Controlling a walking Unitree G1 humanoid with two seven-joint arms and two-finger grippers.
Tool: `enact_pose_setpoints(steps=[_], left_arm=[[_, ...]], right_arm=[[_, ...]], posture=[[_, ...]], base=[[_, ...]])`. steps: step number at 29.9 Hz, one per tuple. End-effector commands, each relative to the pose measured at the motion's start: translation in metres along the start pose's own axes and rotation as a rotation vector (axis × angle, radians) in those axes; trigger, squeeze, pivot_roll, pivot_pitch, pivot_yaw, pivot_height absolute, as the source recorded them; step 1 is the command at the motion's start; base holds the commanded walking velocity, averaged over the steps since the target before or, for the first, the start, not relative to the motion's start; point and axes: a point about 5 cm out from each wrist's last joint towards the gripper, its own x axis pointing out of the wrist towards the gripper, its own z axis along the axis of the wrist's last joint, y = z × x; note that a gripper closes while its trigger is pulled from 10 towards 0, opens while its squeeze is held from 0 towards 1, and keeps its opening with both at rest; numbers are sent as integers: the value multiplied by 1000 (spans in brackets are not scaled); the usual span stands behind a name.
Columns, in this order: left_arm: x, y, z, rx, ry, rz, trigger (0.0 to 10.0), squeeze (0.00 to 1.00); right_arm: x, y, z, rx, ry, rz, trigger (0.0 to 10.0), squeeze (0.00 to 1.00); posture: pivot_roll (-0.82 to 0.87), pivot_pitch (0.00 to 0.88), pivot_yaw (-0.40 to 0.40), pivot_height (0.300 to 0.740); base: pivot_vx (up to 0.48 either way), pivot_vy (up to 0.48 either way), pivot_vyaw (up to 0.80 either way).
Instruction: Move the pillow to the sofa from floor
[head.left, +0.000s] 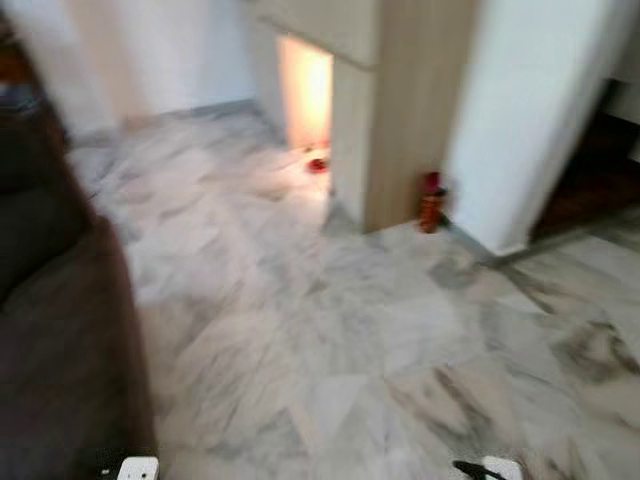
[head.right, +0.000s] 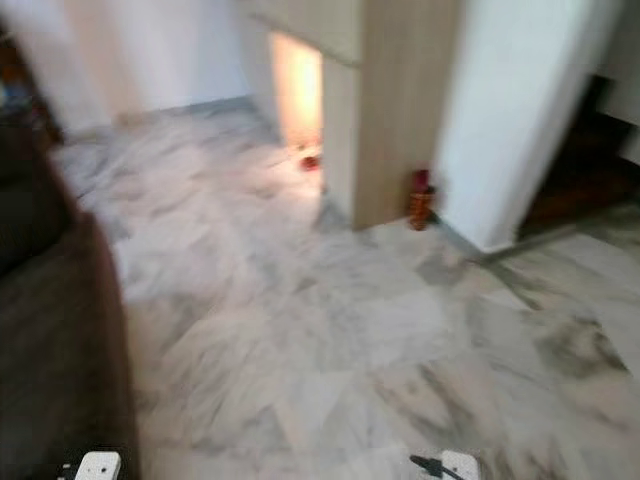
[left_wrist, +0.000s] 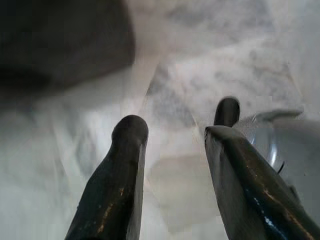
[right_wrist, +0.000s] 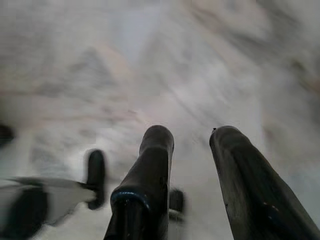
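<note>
1. Left gripper (left_wrist: 175, 150): fingers parted, nothing between them, hanging over marble floor (head.left: 340, 330)
2. Right gripper (right_wrist: 192, 165): fingers parted, empty, above the same floor
3. Dark brown sofa (head.left: 50, 330): lower left of head view, edge beside pale tiles
4. Wooden cabinet (head.left: 395, 110): upper centre, lit recess; small red bottle (head.left: 431, 203) at its base
5. Pillow: location cannot be told from these blurred views; likely light, soft, compressible; best pinched at a corner or edge seam
</note>
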Motion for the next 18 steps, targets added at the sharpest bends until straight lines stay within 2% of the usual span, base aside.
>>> enact_pose_setpoints(steps=[1, 9, 18], left_arm=[[1, -2, 1, 0, 6, 2, 10000, 0], [0, -2, -3, -19, 15, 2, 10000, 0], [-7, 3, -32, -33, 57, 11, 10000, 0]], right_arm=[[-3, -9, -7, -3, 24, -20, 10000, 0], [-3, -11, -6, -3, 24, -29, 10000, 0], [-3, -11, -7, -7, 25, -26, 10000, 0]], posture=[[97, 0, 9, 740], [94, 0, 2, 740], [93, 0, 0, 740]], base=[[0, 0, 800], [0, 0, 800], [0, 0, 800]])
